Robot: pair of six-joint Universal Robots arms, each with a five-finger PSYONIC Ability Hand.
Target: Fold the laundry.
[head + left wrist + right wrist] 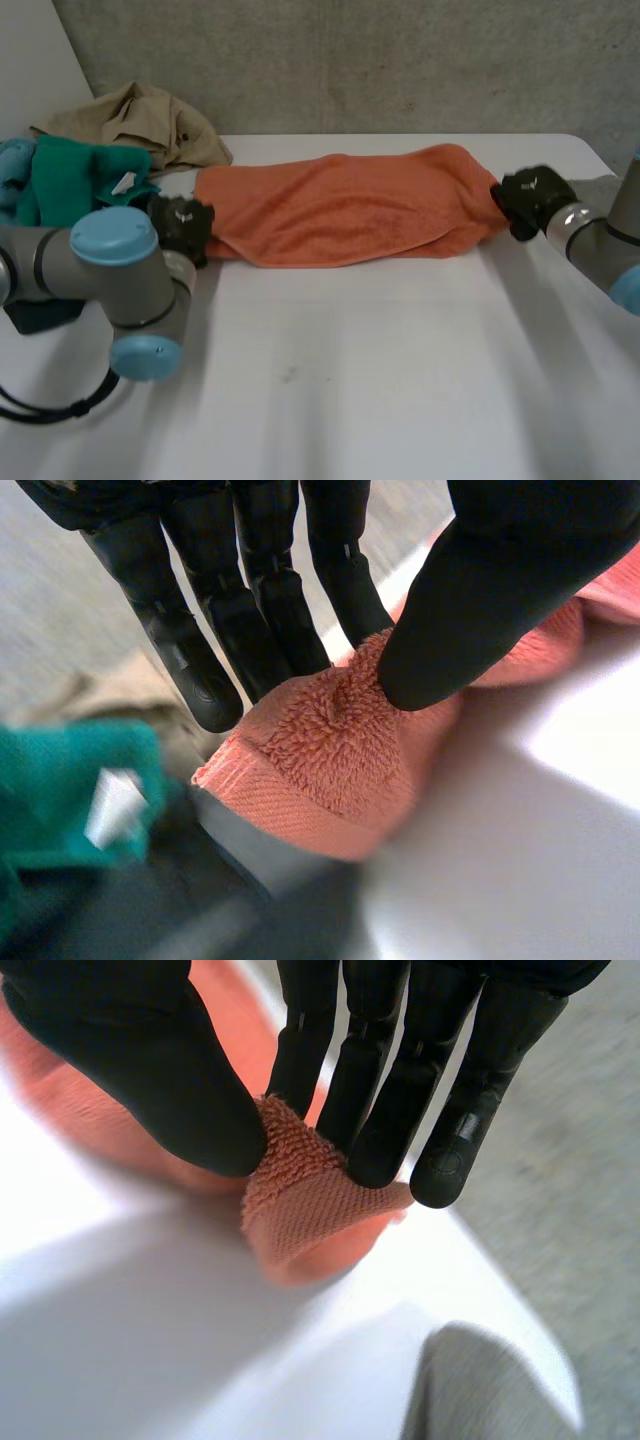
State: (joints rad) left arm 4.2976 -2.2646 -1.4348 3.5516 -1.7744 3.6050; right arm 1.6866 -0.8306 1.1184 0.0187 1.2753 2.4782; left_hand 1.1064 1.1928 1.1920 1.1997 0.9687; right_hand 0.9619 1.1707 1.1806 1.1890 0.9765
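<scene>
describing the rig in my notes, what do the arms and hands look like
The left arm and right arm are grey tubes with rounded joints capped in light blue. The left hand and right hand are black, with slim fingers and a broader thumb.

The head view looks down from behind and between the arms onto the white table (350, 380), facing the grey wall (400, 60), far enough back to take in the whole orange towel (340, 205). Each wrist view looks along its own palm from very near. The left hand (260, 610) has one towel end at its fingertips, and the right hand (370, 1080) has the opposite end. All three views share the towel.
</scene>
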